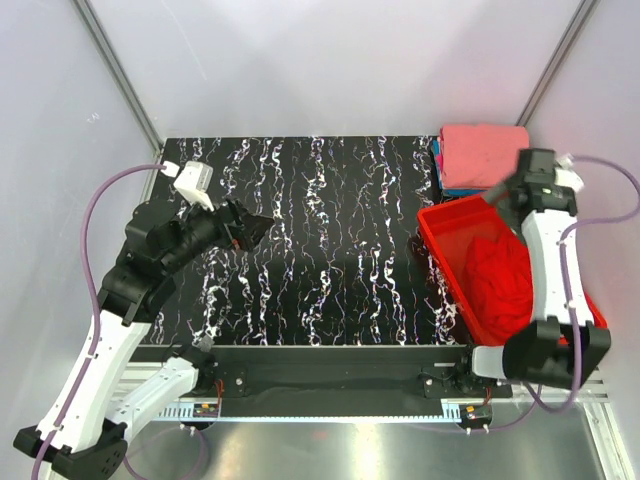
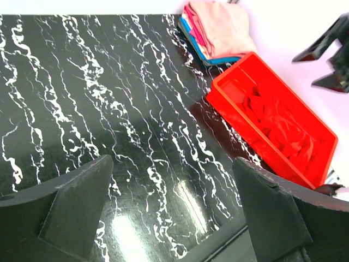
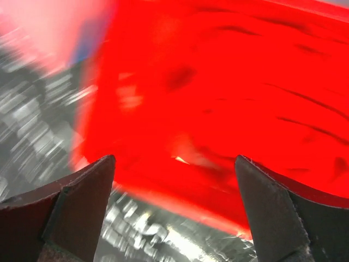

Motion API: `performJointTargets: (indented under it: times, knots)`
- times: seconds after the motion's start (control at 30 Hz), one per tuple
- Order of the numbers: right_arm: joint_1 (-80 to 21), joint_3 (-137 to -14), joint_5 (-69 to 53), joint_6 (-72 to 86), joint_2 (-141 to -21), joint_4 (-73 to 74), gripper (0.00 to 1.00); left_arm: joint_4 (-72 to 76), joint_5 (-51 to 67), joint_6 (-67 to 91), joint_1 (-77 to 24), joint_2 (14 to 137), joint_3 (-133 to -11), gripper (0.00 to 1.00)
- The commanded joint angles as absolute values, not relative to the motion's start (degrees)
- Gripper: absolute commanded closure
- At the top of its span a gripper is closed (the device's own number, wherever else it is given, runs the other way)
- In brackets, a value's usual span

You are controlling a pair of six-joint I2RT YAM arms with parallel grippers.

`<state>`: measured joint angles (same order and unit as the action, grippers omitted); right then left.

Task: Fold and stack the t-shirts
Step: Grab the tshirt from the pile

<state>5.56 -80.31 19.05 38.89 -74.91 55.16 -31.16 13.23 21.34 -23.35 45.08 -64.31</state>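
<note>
**Over the bin's (image 1: 441, 226) far end, right gripper (image 3: 174, 159) spread wide and empty**

Up from its base at the near right corner, the right arm runs along the bin's outer side. Its wrist is bent back so the fingers (image 3: 82, 202) point down and inward at the bin's far corner. The jaws stand fully apart with nothing in them. Between and beyond these fingers the wrist view is blurred, mostly a mass of red. The crumpled red shirt (image 1: 497, 272) lies inside the bin, below and nearer the arm's base than the fingertips. Just past the fingertips, off the bin's far end, a folded pink shirt (image 1: 484, 148) tops a stack, with blue shirts (image 1: 440, 170) showing at its edge.

The left arm is folded sharply at the elbow over the table's (image 1: 330, 250) left side, its forearm reaching towards the middle. The left gripper (image 2: 172, 160) is also wide open and holds nothing, with only bare marbled tabletop under and between its fingers. Ahead and to their right sit the bin and, beyond it, the stack, well apart from them.
</note>
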Motion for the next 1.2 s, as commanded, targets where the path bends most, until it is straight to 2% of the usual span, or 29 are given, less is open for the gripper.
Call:
performJointTargets:
  times: [0.0, 0.17, 0.3, 0.63, 0.73, 0.77, 0.83, 0.87, 0.9, 1.03, 1.07, 1.17]
  knots:
    - [17.03, -74.46, 20.48, 44.20, -75.93, 55.91, 0.03, -31.20, 15.56, 21.09, -23.38, 44.47, -64.52, 0.01]
    - [25.64, -69.18, 21.71, 46.76, -83.66, 54.41, 0.05, -31.64, 16.17, 20.66, -23.38, 44.65, -64.25, 0.01]
    - [28.73, -64.00, 20.13, 46.93, -86.57, 49.23, 0.06, -32.52, 15.12, 20.22, -23.38, 45.09, -64.51, 0.01]
    - [28.83, -59.15, 16.44, 45.44, -94.38, 37.62, 0.11, -29.97, 14.59, 23.38, -23.38, 47.55, -62.58, 0.01]
    - [28.74, -60.28, 15.03, 43.60, -96.23, 36.91, 0.39, -29.88, 14.50, 23.82, -23.38, 47.81, -62.58, 0.01]
    - [28.83, -61.16, 15.29, 43.16, -96.33, 37.96, 0.56, -29.88, 14.50, 23.73, -23.38, 47.81, -62.67, 0.01]
    - [28.57, -64.84, 17.31, 40.80, -94.15, 41.46, 0.72, -30.32, 14.15, 23.56, -23.38, 47.73, -62.75, 0.01]
    - [27.87, -66.08, 18.01, 39.74, -92.56, 42.27, 0.76, -30.41, 13.89, 23.21, -23.38, 47.72, -63.01, 0.01]
    - [27.77, -67.57, 18.19, 38.86, -90.90, 43.32, 0.98, -30.67, 13.63, 23.03, -23.38, 47.64, -63.10, 0.01]
    - [27.33, -81.36, 8.48, 32.98, -82.19, 49.30, 1.00, -32.07, 8.37, 24.86, -23.29, 48.77, -63.54, 0.04]
    - [27.33, -83.74, -2.79, 31.65, -81.13, 49.22, 1.00, -32.52, 4.00, 26.87, -23.29, 49.04, -63.28, 0.04]
    - [25.15, -95.24, -20.23, 31.02, -79.19, 51.05, 1.00, -31.81, 3.60, 27.77, -21.19, 50.27, -61.97, 0.05]
